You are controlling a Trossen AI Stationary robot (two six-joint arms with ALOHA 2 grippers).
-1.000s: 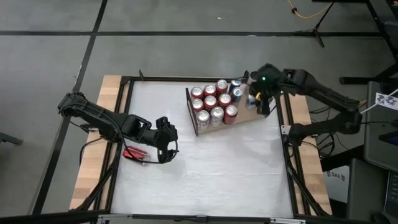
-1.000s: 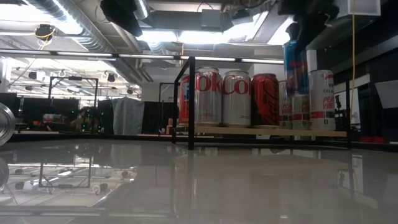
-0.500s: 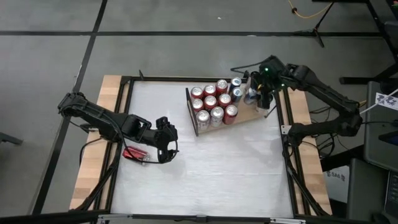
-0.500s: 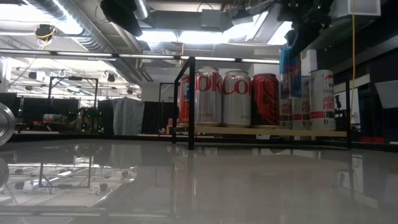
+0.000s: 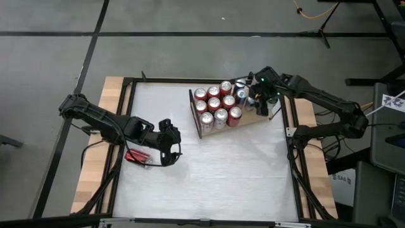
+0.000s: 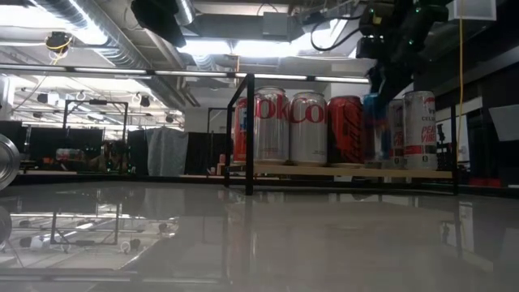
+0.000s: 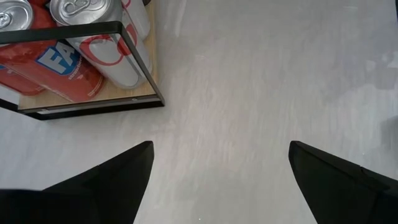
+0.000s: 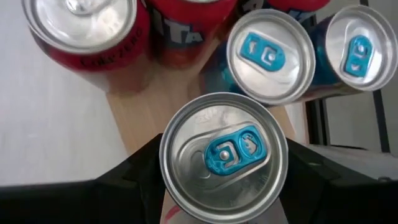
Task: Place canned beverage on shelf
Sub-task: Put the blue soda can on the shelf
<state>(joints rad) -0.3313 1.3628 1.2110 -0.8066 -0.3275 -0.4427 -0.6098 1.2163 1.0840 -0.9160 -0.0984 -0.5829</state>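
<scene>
The shelf (image 5: 250,119), a light wood board with a dark rail on its left short edge, lies at the table's far right and carries several upright red and silver cans (image 5: 215,104). My right gripper (image 5: 258,100) is over the board's right part, shut on a slim can with a blue tab (image 8: 224,155). In the low view this blue can (image 6: 377,130) hangs among the standing cans, its base close to the board (image 6: 349,172). My left gripper (image 5: 168,155) waits open over bare table at the left (image 7: 221,146). My right gripper pinches the blue-tab can between its two fingers, one on each side of the upper wall just under the rim (image 8: 169,158). The fingers come steeply from above. The can stays upright; I cannot tell whether its base touches the board.
Two more blue-tab cans (image 8: 270,56) stand on the board right beside the held one, red cans (image 8: 87,31) farther on. A red can (image 5: 135,155) lies on its side on the table by my left arm. White table spreads free in the middle and near side.
My right gripper has gone down toward the shelf board with the blue can, shifting a little toward the cans standing there. The can has stayed upright and dropped from above the other cans' tops to level with them.
</scene>
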